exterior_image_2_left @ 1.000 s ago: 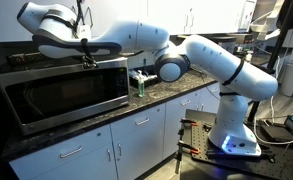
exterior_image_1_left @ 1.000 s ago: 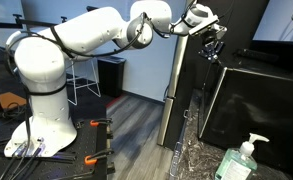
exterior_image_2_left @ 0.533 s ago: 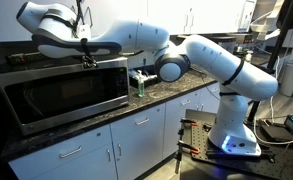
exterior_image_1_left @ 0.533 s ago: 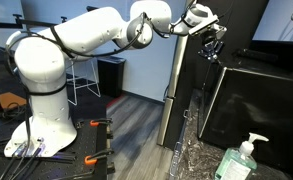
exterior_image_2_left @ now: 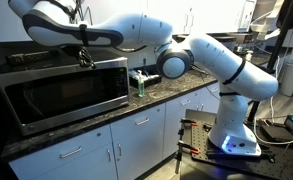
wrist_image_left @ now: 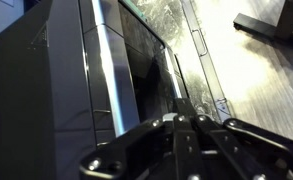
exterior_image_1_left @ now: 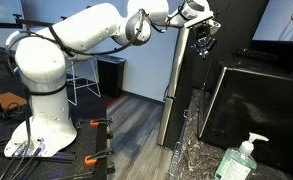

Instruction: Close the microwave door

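1. Claw (wrist_image_left: 183, 122): in the wrist view I read the two fingers as drawn together at their tips, with nothing between them. In both exterior views (exterior_image_1_left: 202, 48) (exterior_image_2_left: 84, 62) it points down and hangs out in front of the microwave, near the top front edge.

2. Microwave (exterior_image_2_left: 104, 66): a large black box standing on the surface. From the wrist I look down on its dark top (wrist_image_left: 26, 90), with the thin silvery front edge running past the claw.

3. Microwave door (exterior_image_2_left: 58, 97): a wide glossy window panel lying flat against the front of the box, and it looks shut. In an exterior view (exterior_image_1_left: 254, 108) the same glossy face stands upright below and beside the claw.

4. Surface (exterior_image_2_left: 181, 92): a dark speckled counter over pale cupboards.

5. Sanitizer bottle (exterior_image_1_left: 240, 162): a green pump bottle on the surface, near the microwave and apart from it.

6. Arm (exterior_image_1_left: 56, 55): white, reaching across to the microwave.
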Robot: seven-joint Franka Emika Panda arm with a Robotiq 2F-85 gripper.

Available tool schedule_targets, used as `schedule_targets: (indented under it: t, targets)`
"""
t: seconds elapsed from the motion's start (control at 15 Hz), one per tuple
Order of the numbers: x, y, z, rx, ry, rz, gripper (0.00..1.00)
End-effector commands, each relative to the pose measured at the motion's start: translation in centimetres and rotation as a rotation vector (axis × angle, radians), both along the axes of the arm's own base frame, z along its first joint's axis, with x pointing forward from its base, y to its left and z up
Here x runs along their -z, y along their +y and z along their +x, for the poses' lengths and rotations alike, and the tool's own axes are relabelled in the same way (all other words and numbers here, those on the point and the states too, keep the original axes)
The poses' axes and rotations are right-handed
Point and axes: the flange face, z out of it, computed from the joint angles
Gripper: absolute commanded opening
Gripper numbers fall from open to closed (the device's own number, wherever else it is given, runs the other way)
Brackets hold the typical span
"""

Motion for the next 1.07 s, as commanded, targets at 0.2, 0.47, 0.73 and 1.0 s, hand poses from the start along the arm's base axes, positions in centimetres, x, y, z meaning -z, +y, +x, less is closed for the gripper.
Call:
schedule_targets:
  t: [0.2, 0.47, 0.73, 1.0]
  targets:
    - [-2.1, 3.2, -1.9, -0.061, 0.046, 0.163, 0.00]
    - [-2.1, 4.5, -2.3, -0.113, 0.074, 0.222, 0.00]
    - [-2.3, 6.6, -2.6, -0.311, 0.151, 0.263, 0.00]
    - [-1.7, 7.1, -2.5, -0.331, 0.162, 0.255, 0.09]
